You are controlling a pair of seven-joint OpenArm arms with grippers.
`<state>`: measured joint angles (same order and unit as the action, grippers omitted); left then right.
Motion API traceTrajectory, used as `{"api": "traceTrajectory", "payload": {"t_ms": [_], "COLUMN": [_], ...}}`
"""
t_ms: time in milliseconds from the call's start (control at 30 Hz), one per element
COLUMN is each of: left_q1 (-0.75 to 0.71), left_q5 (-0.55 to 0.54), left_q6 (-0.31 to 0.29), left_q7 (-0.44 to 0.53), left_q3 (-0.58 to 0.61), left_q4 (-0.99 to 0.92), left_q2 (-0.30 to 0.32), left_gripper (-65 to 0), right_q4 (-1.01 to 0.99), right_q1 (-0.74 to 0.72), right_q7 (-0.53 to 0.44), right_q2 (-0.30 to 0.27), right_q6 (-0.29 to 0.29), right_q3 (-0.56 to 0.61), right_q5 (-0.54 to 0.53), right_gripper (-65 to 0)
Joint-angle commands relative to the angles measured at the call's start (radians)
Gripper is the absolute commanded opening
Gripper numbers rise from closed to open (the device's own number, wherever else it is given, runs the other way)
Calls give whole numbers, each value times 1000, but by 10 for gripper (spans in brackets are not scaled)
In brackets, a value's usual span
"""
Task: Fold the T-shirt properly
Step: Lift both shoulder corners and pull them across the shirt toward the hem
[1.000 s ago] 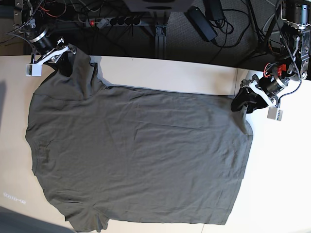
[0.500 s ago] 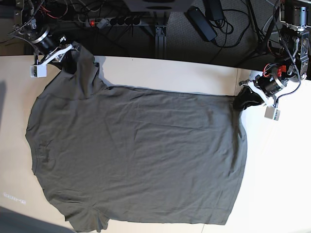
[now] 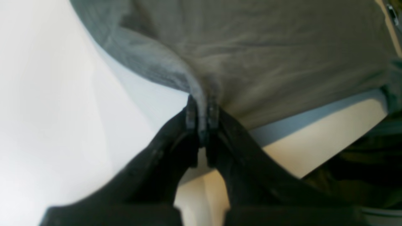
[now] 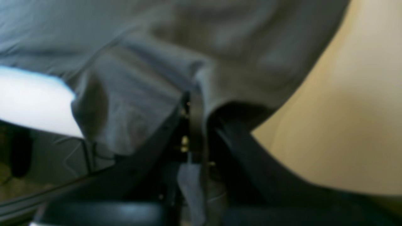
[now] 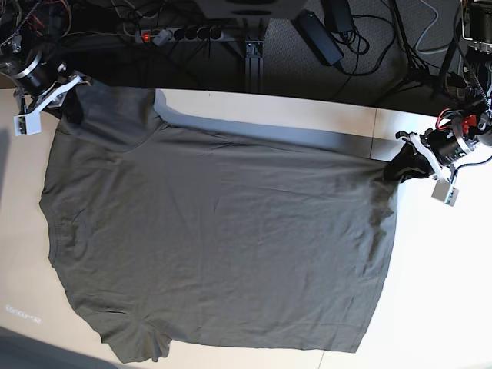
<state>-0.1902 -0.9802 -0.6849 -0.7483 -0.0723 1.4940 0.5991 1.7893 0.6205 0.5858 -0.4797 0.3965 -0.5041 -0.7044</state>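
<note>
1. A pale table (image 5: 307, 111) is seen from above in the base view, with most of its surface covered by cloth; its far edge meets a dark floor.
2. The T-shirt (image 5: 223, 246) is spread across the table, dark olive-grey and lightly wrinkled. Its far edge is lifted off the surface and stretched between two held corners, and a band of shadow is cast on the table beneath that edge. The near part lies flat, with a short sleeve at the near left corner of the base view.
3. A tangle of black cables and a power strip (image 5: 184, 32) is seen on the floor beyond the table.
4. The right gripper (image 5: 68, 91), at the far left of the base view, is clamped on the cloth at that corner. In the right wrist view a fold of fabric is seen pinched between the closed jaws (image 4: 194, 122).
5. The left gripper (image 5: 400, 171), at the right edge of the base view, is likewise closed on the T-shirt. In the left wrist view a bunched ridge of cloth is gripped between the black fingertips (image 3: 191, 113).
</note>
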Motion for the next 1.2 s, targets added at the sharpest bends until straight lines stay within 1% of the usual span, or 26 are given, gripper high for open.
{"api": "traceTrajectory", "payload": {"t_ms": [0, 233, 433, 567, 667, 767, 833, 1000, 1167], "left_q1": [10, 50, 159, 216, 273, 342, 389, 481, 565], "left_q5": [-13, -14, 20, 28, 66, 77, 80, 84, 157], "left_q6": [-13, -13, -13, -13, -13, -13, -13, -13, -13], "left_q7": [18, 18, 18, 19, 21, 34, 34, 43, 95], "left_q3": [-9, -8, -5, 32, 68, 119, 146, 185, 185], "left_q4": [20, 19, 14, -42, -113, -193, -238, -346, -446], "left_q2": [25, 33, 33, 28, 10, 10, 10, 6, -31], "left_gripper": [-650, -650, -650, -650, -650, -650, -650, -650, -650], "right_q4": [22, 24, 0, -39, -76, -129, -179, -318, -444], "right_q1": [-1, -71, -172, -246, -319, -415, -484, -651, -818], "right_q7": [-20, -20, -20, -19, -19, -20, -20, -21, -28], "right_q2": [-30, -101, -108, -111, -133, -163, -175, -174, -174], "right_q6": [20, 20, 28, 45, 53, 53, 53, 53, 53], "right_q3": [-25, -40, -39, -23, 32, 127, 187, 297, 407], "right_q5": [-14, -14, -13, -10, -1, 53, 70, 78, 130], "right_gripper": [-650, -650, -650, -650, -650, -650, -650, -650, -650]}}
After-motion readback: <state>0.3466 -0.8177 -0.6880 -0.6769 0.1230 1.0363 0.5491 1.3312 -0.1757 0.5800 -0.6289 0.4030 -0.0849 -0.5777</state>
